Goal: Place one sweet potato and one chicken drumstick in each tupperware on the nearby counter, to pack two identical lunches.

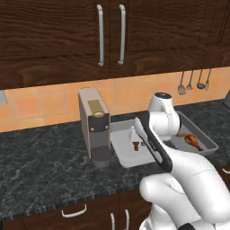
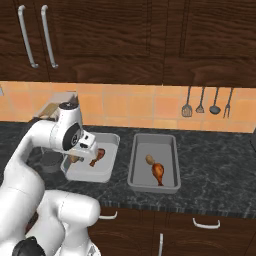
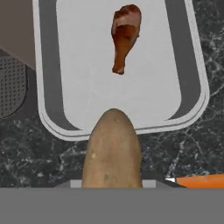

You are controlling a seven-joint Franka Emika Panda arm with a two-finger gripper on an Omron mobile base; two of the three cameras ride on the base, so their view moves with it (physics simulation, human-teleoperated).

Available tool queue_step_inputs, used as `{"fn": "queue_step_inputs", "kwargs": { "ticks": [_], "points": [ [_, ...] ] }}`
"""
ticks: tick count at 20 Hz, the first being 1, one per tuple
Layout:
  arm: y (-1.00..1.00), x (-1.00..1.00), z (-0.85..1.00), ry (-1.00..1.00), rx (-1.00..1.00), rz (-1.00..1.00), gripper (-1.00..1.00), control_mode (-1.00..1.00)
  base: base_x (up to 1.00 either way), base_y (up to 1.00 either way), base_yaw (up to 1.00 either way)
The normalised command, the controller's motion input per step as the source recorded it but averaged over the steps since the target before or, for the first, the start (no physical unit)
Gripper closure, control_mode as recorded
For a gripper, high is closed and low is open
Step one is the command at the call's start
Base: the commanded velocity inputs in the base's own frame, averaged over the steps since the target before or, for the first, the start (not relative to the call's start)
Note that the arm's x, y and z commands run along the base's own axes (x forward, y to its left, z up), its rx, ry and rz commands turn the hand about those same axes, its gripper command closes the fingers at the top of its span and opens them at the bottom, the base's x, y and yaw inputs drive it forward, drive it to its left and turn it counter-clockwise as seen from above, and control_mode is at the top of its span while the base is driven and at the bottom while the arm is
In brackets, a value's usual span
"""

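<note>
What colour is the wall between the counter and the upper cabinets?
Orange-peach square tiles, seen best in the right base view.

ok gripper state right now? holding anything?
Gripper: shut on a sweet potato, above the near rim of the left tupperware, which holds a chicken drumstick.

Glossy white rounded robot arm (image 1: 179, 179) with bulbous segments, dark grey joint caps and a black forearm stripe.
</note>
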Motion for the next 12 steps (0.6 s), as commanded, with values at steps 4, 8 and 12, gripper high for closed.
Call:
{"fn": "queue_step_inputs", "kwargs": {
  "ticks": [4, 8, 12],
  "points": [
    [0.1, 0.93, -0.57, 0.0, -0.03, 0.0, 1.0, -1.0, 0.0, 0.0, 0.0],
    [0.0, 0.92, -0.37, 0.0, 0.0, 0.04, 1.0, -1.0, 0.0, 0.0, 0.0],
    [0.0, 0.59, -0.66, 0.0, 0.0, 0.1, 1.0, -1.0, 0.0, 0.0, 0.0]
  ]
}}
